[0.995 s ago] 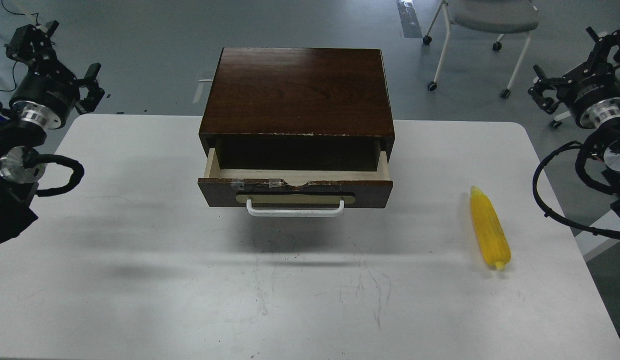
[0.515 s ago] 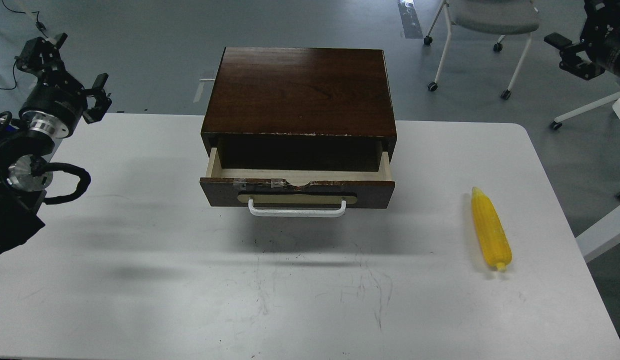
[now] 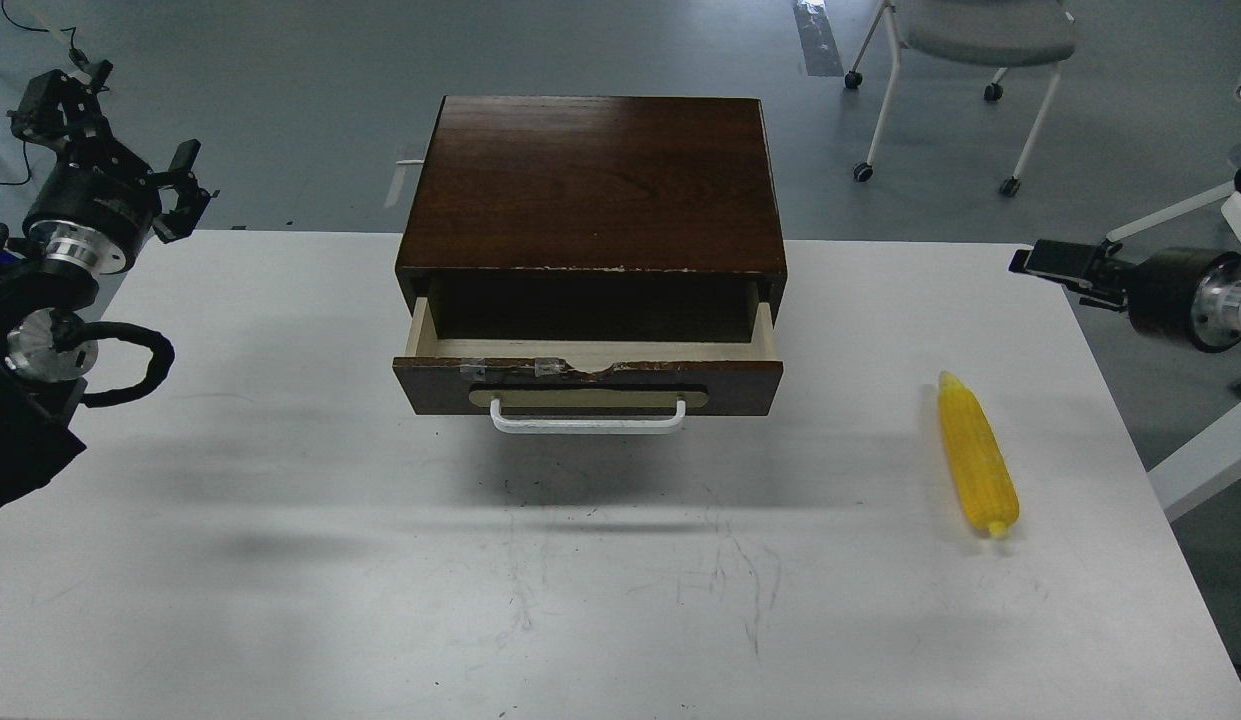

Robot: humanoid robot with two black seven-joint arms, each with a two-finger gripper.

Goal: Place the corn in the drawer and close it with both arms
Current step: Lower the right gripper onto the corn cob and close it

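The yellow corn (image 3: 978,455) lies on the white table (image 3: 280,520) at the right, its tip pointing away from me. The dark brown cabinet (image 3: 595,180) stands at the middle back. Its drawer (image 3: 588,385) with the white bar handle (image 3: 585,422) is pulled partly out, showing a pale, empty inside. My left gripper (image 3: 115,130) is open and empty, raised past the table's far left corner. My right gripper (image 3: 1050,262) reaches in from the right edge above the table's far right corner, well behind the corn. It is seen side-on, so its fingers cannot be told apart.
A grey office chair (image 3: 970,40) on castors stands on the floor behind the table at the right. The table's right edge runs close to the corn. A white frame leg (image 3: 1205,460) stands beside the table at the right.
My right arm swung up out of its first spot, then came down and in towards the table's far right corner. My left gripper shifted only slightly. The corn and drawer have not moved.
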